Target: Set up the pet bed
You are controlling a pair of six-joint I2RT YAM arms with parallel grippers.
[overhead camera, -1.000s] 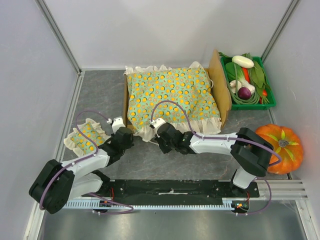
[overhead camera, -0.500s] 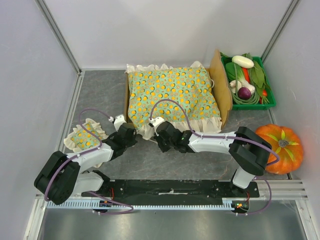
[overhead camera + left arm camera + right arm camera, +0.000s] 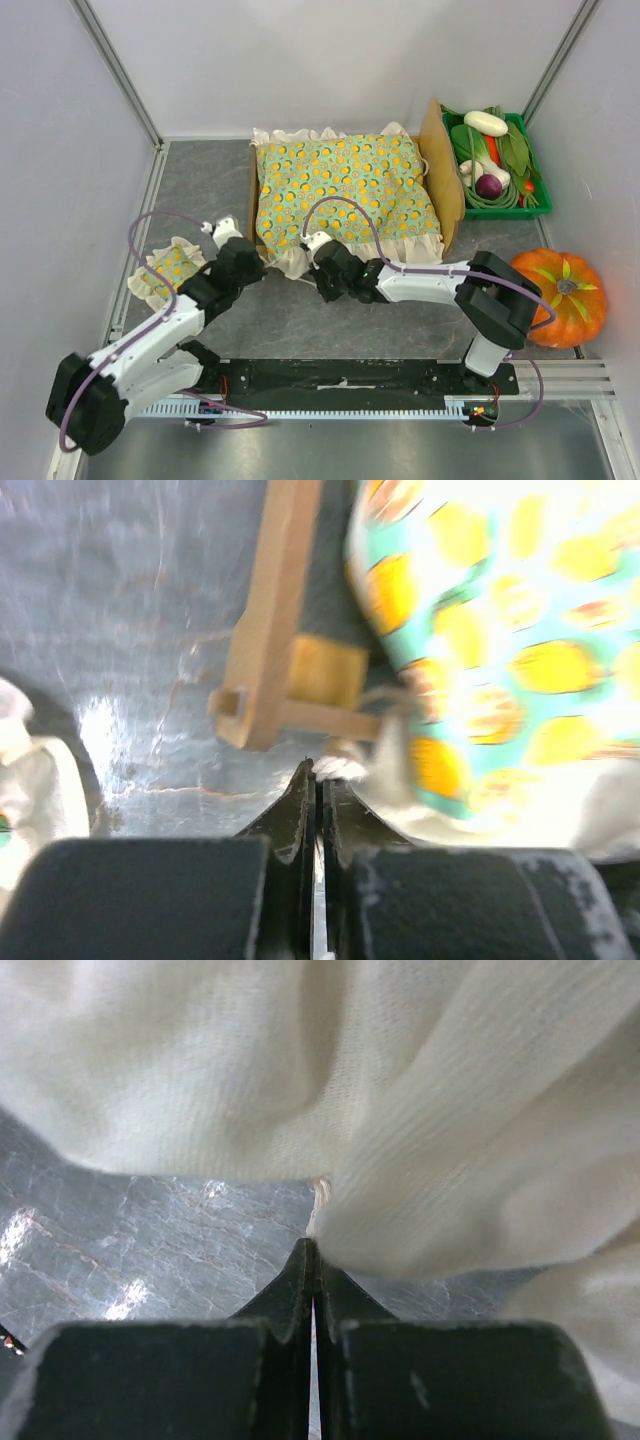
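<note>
In the upper middle of the top view, the pet bed (image 3: 441,165) is lying with its long axis left to right. Its headboard is standing at the right end beside a green vegetable crate (image 3: 505,212), and a frilled dotted cushion (image 3: 345,190) is covering its base. A small matching pillow (image 3: 170,268) is sitting centre-left and a pumpkin (image 3: 562,297) at the right edge. The left gripper (image 3: 318,775) is hovering by the bed's lower-left corner and the right gripper (image 3: 315,1250) is touching the cushion's frill, both with jaws pressed together over the grey marbled tabletop (image 3: 400,330) inside white walls (image 3: 300,60).
</note>
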